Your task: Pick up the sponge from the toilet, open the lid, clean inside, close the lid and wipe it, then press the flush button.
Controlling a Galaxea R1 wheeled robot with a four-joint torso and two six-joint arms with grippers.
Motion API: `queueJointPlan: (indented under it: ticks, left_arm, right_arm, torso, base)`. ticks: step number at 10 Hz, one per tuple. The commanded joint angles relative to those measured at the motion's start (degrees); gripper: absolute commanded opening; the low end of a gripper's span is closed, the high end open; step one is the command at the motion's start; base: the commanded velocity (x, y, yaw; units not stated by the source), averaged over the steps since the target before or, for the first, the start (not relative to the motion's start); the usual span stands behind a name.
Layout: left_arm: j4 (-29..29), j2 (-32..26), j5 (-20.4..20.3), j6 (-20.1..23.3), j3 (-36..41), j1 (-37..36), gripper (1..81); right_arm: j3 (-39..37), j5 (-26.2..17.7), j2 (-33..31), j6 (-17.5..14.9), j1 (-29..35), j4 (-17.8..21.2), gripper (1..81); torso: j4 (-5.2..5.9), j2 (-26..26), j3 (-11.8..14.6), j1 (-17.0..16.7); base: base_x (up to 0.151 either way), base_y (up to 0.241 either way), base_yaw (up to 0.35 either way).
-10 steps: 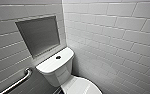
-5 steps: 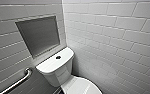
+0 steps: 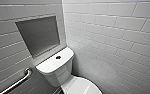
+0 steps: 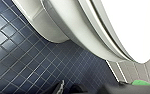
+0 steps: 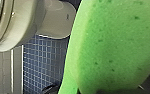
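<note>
the right gripper [image 5: 99, 91] is clamped on the green sponge [image 5: 116, 42], holding it up beside the white toilet [image 3: 56, 68], above the blue tiled floor [image 4: 21, 62]. the lid [image 4: 126, 25] lies down on the bowl. the left gripper [image 4: 66, 89] hangs low near the bowl; whether it is wide or narrow i cannot tell.

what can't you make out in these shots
- Inside of the toilet: head and left wrist views, the shut lid covers it.
- Front of the lid: head view, cut off by the bottom edge.
- What holds the sponge: right wrist view, the sponge itself blocks it.
- Detail of the flush button: head view, too small.
</note>
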Motion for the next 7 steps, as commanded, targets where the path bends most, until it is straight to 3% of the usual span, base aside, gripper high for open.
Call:
queueJointPlan:
  ticks: [1,4,7]
  left_arm:
    - [-1.21,-1.57,4.95,0.26,6.59,-5.63,81.1]
    - [-0.95,0.79,4.17,0.62,8.37,-6.42,81.1]
    - [-1.30,7.21,4.25,0.53,1.08,-7.56,81.1]
  right_arm:
    - [-1.67,-2.41,-0.94,-0.07,2.80,-2.49,1.0]
    - [-2.47,-2.42,0.04,-0.07,2.63,-2.58,1.0]
    - [-4.31,-2.42,1.26,0.01,2.01,-2.49,1.0]
  torso:
    - [0.00,0.00,0.00,0.00]
    - [0.00,0.00,0.00,0.00]
    - [0.00,0.00,0.00,0.00]
  base:
    - [0.000,0.000,0.000]
    - [0.000,0.000,0.000]
    - [0.000,0.000,0.000]
